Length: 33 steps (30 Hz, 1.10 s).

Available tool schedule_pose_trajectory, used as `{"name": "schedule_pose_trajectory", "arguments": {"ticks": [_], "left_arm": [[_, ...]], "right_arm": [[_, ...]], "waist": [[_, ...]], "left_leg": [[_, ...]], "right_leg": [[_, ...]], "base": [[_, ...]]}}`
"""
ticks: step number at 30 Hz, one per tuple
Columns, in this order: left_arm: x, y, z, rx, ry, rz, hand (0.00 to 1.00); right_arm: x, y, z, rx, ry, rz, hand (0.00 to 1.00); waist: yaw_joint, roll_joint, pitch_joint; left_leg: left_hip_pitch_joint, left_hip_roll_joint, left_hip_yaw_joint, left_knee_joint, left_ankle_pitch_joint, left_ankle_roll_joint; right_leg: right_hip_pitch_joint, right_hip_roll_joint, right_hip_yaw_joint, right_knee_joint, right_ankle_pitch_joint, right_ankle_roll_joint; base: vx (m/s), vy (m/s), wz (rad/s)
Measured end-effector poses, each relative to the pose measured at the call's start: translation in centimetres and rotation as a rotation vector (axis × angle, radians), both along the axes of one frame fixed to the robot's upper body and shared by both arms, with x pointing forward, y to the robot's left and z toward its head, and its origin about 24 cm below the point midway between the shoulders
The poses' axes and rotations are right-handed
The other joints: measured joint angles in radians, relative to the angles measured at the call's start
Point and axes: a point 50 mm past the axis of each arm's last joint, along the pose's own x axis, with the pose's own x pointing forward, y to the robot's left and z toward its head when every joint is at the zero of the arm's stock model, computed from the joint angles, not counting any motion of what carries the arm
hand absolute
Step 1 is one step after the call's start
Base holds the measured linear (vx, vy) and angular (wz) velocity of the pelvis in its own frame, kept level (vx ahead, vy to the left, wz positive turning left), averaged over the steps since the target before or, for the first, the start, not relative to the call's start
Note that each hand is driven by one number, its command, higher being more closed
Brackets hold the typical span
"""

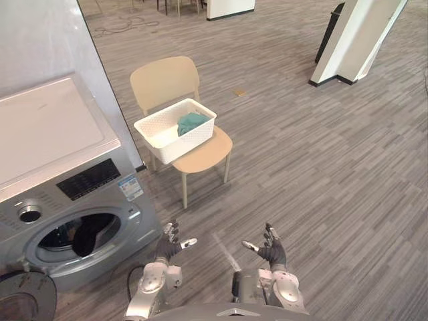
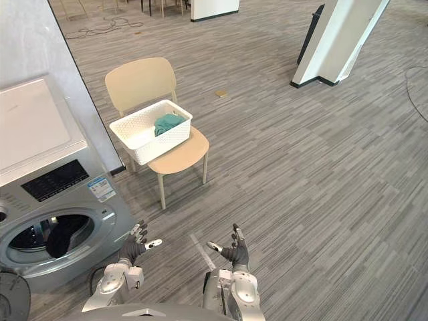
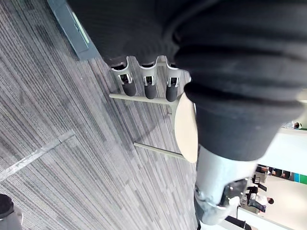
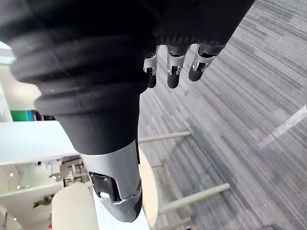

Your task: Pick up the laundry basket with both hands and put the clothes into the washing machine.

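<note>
A white perforated laundry basket [image 1: 175,129] rests on a beige chair [image 1: 200,152] ahead of me, with teal clothes [image 1: 192,122] bunched in its right half. The washing machine [image 1: 63,194] stands to the left with its round door swung open and dark cloth [image 1: 90,234] hanging in the drum mouth. My left hand [image 1: 168,246] and right hand [image 1: 271,249] hover low in front of me, well short of the chair, both open with fingers spread and holding nothing. The chair seat [image 3: 186,125] and legs show past the left hand [image 3: 146,86] in its wrist view.
A grey wall panel [image 1: 40,40] rises behind the washer. A white angled pillar [image 1: 358,37] stands at the far right. The washer's open door [image 1: 27,297] sits low at the left edge. Grey plank floor [image 1: 321,174] stretches to the right of the chair.
</note>
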Motion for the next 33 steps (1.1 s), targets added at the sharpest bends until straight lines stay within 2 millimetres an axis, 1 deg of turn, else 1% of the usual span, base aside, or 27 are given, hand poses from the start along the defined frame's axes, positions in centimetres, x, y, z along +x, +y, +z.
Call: {"name": "schedule_pose_trajectory", "arguments": {"ticks": [1, 2, 3, 4, 5, 6, 8, 9, 10, 12, 13, 14, 15, 16, 17, 18, 19, 20, 21, 22, 23, 24, 25, 26, 29, 33], "left_arm": [[0.1, 0.0, 0.0, 0.01, -0.004, -0.028, 0.0], [0.2, -0.5, -0.3, 0.0, 0.009, -0.041, 0.0], [0.0, -1.2, -0.4, -0.014, 0.021, -0.046, 0.0], [0.0, -1.5, -0.5, -0.014, 0.022, -0.06, 0.0], [0.1, -1.7, -0.5, -0.014, 0.023, -0.073, 0.0], [0.3, -1.9, -0.4, -0.016, 0.015, -0.077, 0.0], [0.6, -1.7, -0.2, -0.011, -0.002, -0.073, 0.0], [0.6, -1.5, -0.3, -0.007, 0.002, -0.072, 0.0], [0.6, -1.4, -0.3, -0.004, 0.004, -0.073, 0.0], [-0.3, -0.9, -1.2, 0.009, 0.049, -0.059, 0.0], [-0.6, -0.7, -1.3, 0.013, 0.058, -0.056, 0.0], [-0.9, -0.2, -1.6, 0.023, 0.073, -0.042, 0.0], [-1.0, 0.4, -1.8, 0.032, 0.081, -0.031, 0.0], [-1.0, 0.7, -1.8, 0.037, 0.082, -0.023, 0.0], [-1.1, 1.0, -1.9, 0.04, 0.085, -0.016, 0.0], [-1.3, 1.0, -2.0, 0.039, 0.091, -0.014, 0.0], [-1.4, 1.0, -2.0, 0.037, 0.094, -0.014, 0.0], [-1.5, 1.0, -2.0, 0.035, 0.094, -0.017, 0.0], [-1.5, 0.8, -1.9, 0.024, 0.088, -0.02, 0.0], [-1.3, 0.7, -1.6, 0.015, 0.074, -0.024, 0.0], [-0.9, 0.7, -1.3, 0.012, 0.055, -0.024, 0.0], [-0.7, 0.8, -1.2, 0.011, 0.048, -0.023, 0.0], [-0.6, 0.9, -1.1, 0.015, 0.043, -0.023, 0.0], [-0.5, 0.9, -1.1, 0.019, 0.043, -0.027, 0.0], [-0.8, 1.2, -1.3, 0.029, 0.052, -0.028, 0.0], [-0.6, 1.2, -1.2, 0.031, 0.047, -0.03, 0.0]], "right_arm": [[-0.5, 0.1, -0.2, 0.008, 0.006, -0.013, 0.0], [-0.7, -0.3, -0.4, -0.003, 0.018, -0.015, 0.0], [-0.5, -1.0, -0.1, -0.024, 0.004, -0.014, 0.0], [-0.1, -1.3, 0.3, -0.031, -0.016, -0.023, 0.0], [0.1, -1.5, 0.4, -0.035, -0.023, -0.032, 0.0], [0.1, -1.7, 0.5, -0.037, -0.026, -0.037, 0.0], [0.8, -1.5, 1.2, -0.031, -0.064, -0.036, 0.0], [0.8, -1.4, 1.1, -0.027, -0.064, -0.038, 0.0], [0.6, -1.2, 1.0, -0.021, -0.056, -0.037, 0.0], [0.6, -0.8, 0.9, 0.004, -0.057, -0.032, 0.0], [0.7, -0.6, 0.9, 0.009, -0.06, -0.023, 0.0], [1.0, -0.3, 1.0, 0.031, -0.072, -0.016, 0.0], [1.1, 0.1, 1.1, 0.048, -0.079, -0.003, 0.0], [1.1, 0.2, 1.1, 0.056, -0.08, 0.002, 0.0], [0.8, 0.2, 0.9, 0.06, -0.069, 0.001, 0.0], [0.6, 0.0, 0.8, 0.057, -0.064, -0.005, 0.0], [0.5, -0.1, 0.7, 0.057, -0.061, -0.01, 0.0], [0.4, -0.5, 0.7, 0.059, -0.057, -0.024, 0.0], [0.1, -0.8, 0.5, 0.062, -0.049, -0.04, 0.0], [-0.2, -1.1, 0.2, 0.064, -0.041, -0.057, 0.0], [-0.1, -1.4, 0.0, 0.063, -0.036, -0.067, 0.0], [-0.1, -1.5, -0.1, 0.063, -0.031, -0.068, 0.0], [-0.3, -1.5, -0.4, 0.063, -0.014, -0.07, 0.0], [-0.6, -1.5, -0.6, 0.067, -0.004, -0.071, 0.0], [-1.8, -1.1, -1.2, 0.109, 0.028, -0.084, 0.0], [-2.1, -0.9, -1.7, 0.119, 0.055, -0.061, 0.0]], "waist": [[-0.009, -0.02, -0.009], [-0.005, 0.013, -0.001], [0.005, 0.053, -0.001], [0.008, 0.077, -0.004], [0.002, 0.085, -0.004], [0.0, 0.085, -0.004], [0.013, 0.081, -0.002], [0.013, 0.076, 0.0], [0.015, 0.062, 0.005], [0.04, 0.057, -0.003], [0.047, 0.058, -0.006], [0.05, 0.056, -0.012], [0.055, 0.052, -0.014], [0.063, 0.051, -0.013], [0.069, 0.043, -0.014], [0.069, 0.046, -0.008], [0.07, 0.047, -0.004], [0.074, 0.048, -0.001], [0.077, 0.053, -0.004], [0.076, 0.059, -0.008], [0.074, 0.06, -0.01], [0.071, 0.062, -0.015], [0.063, 0.065, -0.019], [0.06, 0.06, -0.016], [0.06, 0.048, -0.023], [0.052, 0.041, -0.052]], "left_leg": [[-0.017, 0.006, -0.046, 0.054, -0.044, -0.068], [-0.027, 0.033, -0.07, 0.072, -0.058, -0.075], [-0.031, 0.062, -0.128, 0.058, -0.059, -0.071], [-0.027, 0.078, -0.155, 0.047, -0.057, -0.077], [-0.027, 0.084, -0.17, 0.04, -0.053, -0.083], [-0.027, 0.083, -0.176, 0.035, -0.048, -0.09], [-0.03, 0.088, -0.207, 0.022, -0.038, -0.103], [-0.031, 0.087, -0.223, 0.021, -0.034, -0.107], [-0.033, 0.086, -0.246, 0.021, -0.03, -0.11], [-0.06, 0.097, -0.333, 0.016, -0.012, -0.117], [-0.074, 0.101, -0.355, 0.016, -0.007, -0.12], [-0.111, 0.115, -0.412, 0.022, 0.002, -0.121], [-0.144, 0.126, -0.459, 0.025, 0.018, -0.1], [-0.159, 0.126, -0.469, 0.031, 0.035, -0.077], [-0.205, 0.131, -0.448, 0.088, 0.077, -0.023], [-0.23, 0.143, -0.405, 0.119, 0.114, -0.014], [-0.235, 0.153, -0.379, 0.121, 0.125, -0.02], [-0.218, 0.165, -0.329, 0.092, 0.134, -0.029], [-0.193, 0.164, -0.307, 0.036, 0.142, -0.043], [-0.169, 0.158, -0.299, -0.039, 0.161, -0.077], [-0.148, 0.144, -0.294, -0.133, 0.209, -0.131], [-0.147, 0.137, -0.292, -0.166, 0.229, -0.14], [-0.146, 0.124, -0.294, -0.212, 0.26, -0.141], [-0.139, 0.115, -0.297, -0.239, 0.273, -0.14], [-0.094, 0.106, -0.282, -0.281, 0.28, -0.14], [-0.042, 0.094, -0.255, -0.329, 0.288, -0.137]], "right_leg": [[0.049, 0.011, 0.092, -0.217, 0.136, 0.07], [0.071, 0.043, 0.084, -0.227, 0.137, 0.058], [0.095, 0.088, 0.079, -0.267, 0.153, 0.043], [0.093, 0.109, 0.085, -0.259, 0.152, 0.044], [0.093, 0.122, 0.109, -0.251, 0.152, 0.044], [0.094, 0.126, 0.122, -0.25, 0.152, 0.044], [0.106, 0.135, 0.162, -0.258, 0.144, 0.054], [0.118, 0.135, 0.173, -0.266, 0.138, 0.063], [0.141, 0.132, 0.171, -0.285, 0.12, 0.07], [0.168, 0.129, 0.105, -0.307, 0.114, 0.067], [0.167, 0.13, 0.087, -0.308, 0.111, 0.063], [0.176, 0.136, 0.034, -0.32, 0.103, 0.054], [0.191, 0.139, -0.027, -0.337, 0.093, 0.043], [0.199, 0.14, -0.05, -0.345, 0.082, 0.031], [0.217, 0.137, -0.083, -0.365, 0.078, 0.029], [0.257, 0.136, -0.123, -0.401, 0.087, 0.023], [0.278, 0.136, -0.144, -0.416, 0.093, 0.018], [0.311, 0.136, -0.173, -0.442, 0.104, 0.003], [0.327, 0.137, -0.19, -0.46, 0.109, 0.004], [0.328, 0.137, -0.201, -0.477, 0.116, 0.006], [0.316, 0.14, -0.202, -0.503, 0.124, 0.018], [0.308, 0.139, -0.201, -0.516, 0.131, 0.022], [0.303, 0.137, -0.198, -0.538, 0.142, 0.028], [0.305, 0.135, -0.192, -0.547, 0.149, 0.028], [0.329, 0.134, -0.18, -0.558, 0.164, 0.013], [0.354, 0.13, -0.16, -0.577, 0.17, 0.012]], "base": [[0.2, -0.261, 0.42], [0.22, -0.323, 0.22], [0.15, -0.259, -0.18], [0.11, -0.211, -0.11], [0.04, -0.1, 0.1], [0.0, -0.054, 0.22], [-0.06, -0.072, 0.26], [-0.08, -0.067, 0.46], [-0.08, -0.057, 0.63], [-0.1, -0.106, 0.88], [-0.06, -0.15, 1.05], [-0.01, -0.224, 1.25], [0.01, -0.23, 1.26], [0.04, -0.229, 1.25], [0.05, -0.151, 1.14], [0.05, -0.173, 1.12], [0.04, -0.117, 1.03], [0.04, -0.09, 0.73], [0.03, -0.045, 0.64], [0.02, -0.035, 0.34], [0.0, -0.024, 0.19], [0.0, -0.006, 0.17], [0.02, 0.017, 0.18], [0.05, 0.036, 0.16], [0.07, 0.035, -0.04], [0.07, 0.029, -0.13]]}}
